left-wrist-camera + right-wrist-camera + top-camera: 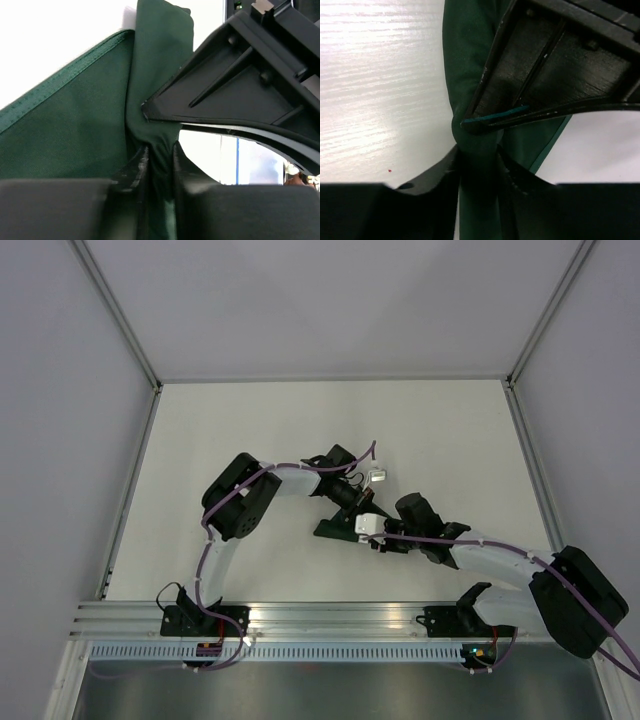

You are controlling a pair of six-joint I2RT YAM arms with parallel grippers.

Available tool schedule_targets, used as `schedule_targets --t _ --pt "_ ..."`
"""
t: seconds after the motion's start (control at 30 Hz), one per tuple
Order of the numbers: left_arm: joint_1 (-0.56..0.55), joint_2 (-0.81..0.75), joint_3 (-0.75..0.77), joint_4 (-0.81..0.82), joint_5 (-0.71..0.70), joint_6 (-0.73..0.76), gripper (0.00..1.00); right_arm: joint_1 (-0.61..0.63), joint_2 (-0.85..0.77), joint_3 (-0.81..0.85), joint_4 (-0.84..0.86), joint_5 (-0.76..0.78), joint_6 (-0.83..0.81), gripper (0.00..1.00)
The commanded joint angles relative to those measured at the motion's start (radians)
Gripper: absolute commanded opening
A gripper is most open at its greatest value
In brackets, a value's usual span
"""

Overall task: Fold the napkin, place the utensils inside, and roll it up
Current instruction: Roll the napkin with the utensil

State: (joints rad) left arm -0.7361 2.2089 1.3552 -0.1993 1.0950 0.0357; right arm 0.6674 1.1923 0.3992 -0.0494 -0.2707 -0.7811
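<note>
Evidently the two arms are sharing one bunched ridge of the dark green, glossy fabric napkin point(75, 130), probably to fold or roll it. The left two-finger gripper point(160, 150) is clamping cloth gathered between its pads. The right two-finger gripper point(477, 155) is clamping likewise, almost tip to tip with it. The hemmed edge point(65, 75) is trailing left of the left fingers. The white table point(250, 430) is lying open around both. The black-handled fork is not showing.
</note>
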Motion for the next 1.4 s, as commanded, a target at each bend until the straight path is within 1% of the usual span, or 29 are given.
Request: schedule_targets --t 0.0,0.03,0.07,0.13,0.17,0.33,0.37,0.43,0.47,0.5,0.53,0.57,0.63,0.67,0.7,0.73,0.77,0.8,0.83,0.87,0.9,0.93,1.0,1.03,1.07,1.1,1.17,1.2,1.37 --pt "-0.003 0.0 -0.001 -0.046 -0.095 -0.013 0.28 0.009 0.016 -0.005 0.002 0.041 -0.007 0.32" --pt "-0.002 -0.014 -0.004 -0.037 -0.11 -0.023 0.36 0.008 0.018 -0.002 -0.029 0.041 -0.01 0.29" --pt "-0.002 -0.032 -0.011 -0.017 -0.124 -0.025 0.37 0.008 0.016 0.003 -0.044 0.042 -0.015 0.24" --pt "0.0 -0.084 -0.019 0.004 -0.161 -0.025 0.42 0.008 0.018 0.015 -0.09 0.034 -0.018 0.21" --pt "0.003 -0.1 -0.021 0.012 -0.203 -0.025 0.43 0.008 0.018 0.02 -0.107 0.03 -0.02 0.18" --pt "0.024 -0.239 -0.077 0.09 -0.34 -0.074 0.45 0.006 0.038 0.064 -0.216 -0.008 -0.018 0.16" --pt "0.029 -0.271 -0.112 0.107 -0.4 -0.077 0.45 0.001 0.044 0.073 -0.233 -0.021 -0.02 0.15" --pt "0.04 -0.323 -0.155 0.173 -0.464 -0.092 0.47 -0.008 0.07 0.104 -0.28 -0.048 -0.026 0.15" --pt "0.043 -0.381 -0.197 0.19 -0.548 -0.1 0.47 -0.012 0.082 0.115 -0.296 -0.076 -0.03 0.15" --pt "0.049 -0.408 -0.221 0.222 -0.575 -0.105 0.47 -0.028 0.096 0.142 -0.311 -0.091 -0.035 0.15" --pt "0.05 -0.438 -0.243 0.259 -0.595 -0.108 0.47 -0.034 0.131 0.157 -0.349 -0.107 -0.05 0.15" --pt "0.049 -0.465 -0.29 0.279 -0.668 -0.109 0.47 -0.048 0.154 0.177 -0.375 -0.143 -0.061 0.15" --pt "0.049 -0.547 -0.346 0.349 -0.731 -0.117 0.47 -0.084 0.238 0.243 -0.447 -0.177 -0.093 0.15" --pt "0.049 -0.573 -0.401 0.371 -0.8 -0.117 0.47 -0.112 0.268 0.268 -0.475 -0.194 -0.105 0.15" --pt "0.047 -0.631 -0.428 0.391 -0.831 -0.117 0.47 -0.13 0.301 0.32 -0.503 -0.238 -0.121 0.15" --pt "0.046 -0.656 -0.453 0.414 -0.86 -0.117 0.47 -0.147 0.364 0.348 -0.561 -0.258 -0.135 0.15" --pt "0.044 -0.685 -0.503 0.446 -0.926 -0.115 0.47 -0.185 0.4 0.375 -0.59 -0.275 -0.164 0.15" --pt "0.037 -0.728 -0.528 0.466 -0.949 -0.109 0.47 -0.204 0.432 0.433 -0.621 -0.309 -0.178 0.15" --pt "0.027 -0.753 -0.554 0.484 -0.975 -0.091 0.48 -0.218 0.505 0.464 -0.683 -0.318 -0.193 0.15" --pt "0.015 -0.768 -0.602 0.526 -1.044 -0.074 0.48 -0.241 0.542 0.496 -0.714 -0.331 -0.205 0.15" --pt "-0.021 -0.784 -0.622 0.543 -1.075 -0.054 0.49 -0.253 0.581 0.559 -0.746 -0.341 -0.231 0.15" --pt "-0.045 -0.805 -0.642 0.558 -1.095 -0.005 0.49 -0.261 0.657 0.588 -0.809 -0.36 -0.247 0.15" --pt "-0.113 -0.818 -0.717 0.628 -1.229 0.056 0.5 -0.278 0.76 0.669 -0.881 -0.381 -0.274 0.15" --pt "-0.14 -0.819 -0.735 0.661 -1.23 0.079 0.5 -0.281 0.792 0.694 -0.901 -0.386 -0.282 0.15" --pt "-0.164 -0.816 -0.748 0.685 -1.285 0.099 0.51 -0.284 0.82 0.716 -0.92 -0.387 -0.288 0.15" --pt "-0.215 -0.81 -0.757 0.724 -1.306 0.122 0.52 -0.291 0.845 0.757 -0.937 -0.392 -0.293 0.15" --pt "-0.264 -0.775 -0.774 0.751 -1.355 0.193 0.52 -0.302 0.906 0.788 -0.969 -0.406 -0.3 0.15" --pt "-0.308 -0.763 -0.775 0.773 -1.362 0.214 0.52 -0.307 0.921 0.812 -0.978 -0.409 -0.302 0.15" --pt "-0.41 -0.609 -0.705 0.752 -1.399 0.32 0.53 -0.321 0.989 0.859 -1.009 -0.42 -0.302 0.15"
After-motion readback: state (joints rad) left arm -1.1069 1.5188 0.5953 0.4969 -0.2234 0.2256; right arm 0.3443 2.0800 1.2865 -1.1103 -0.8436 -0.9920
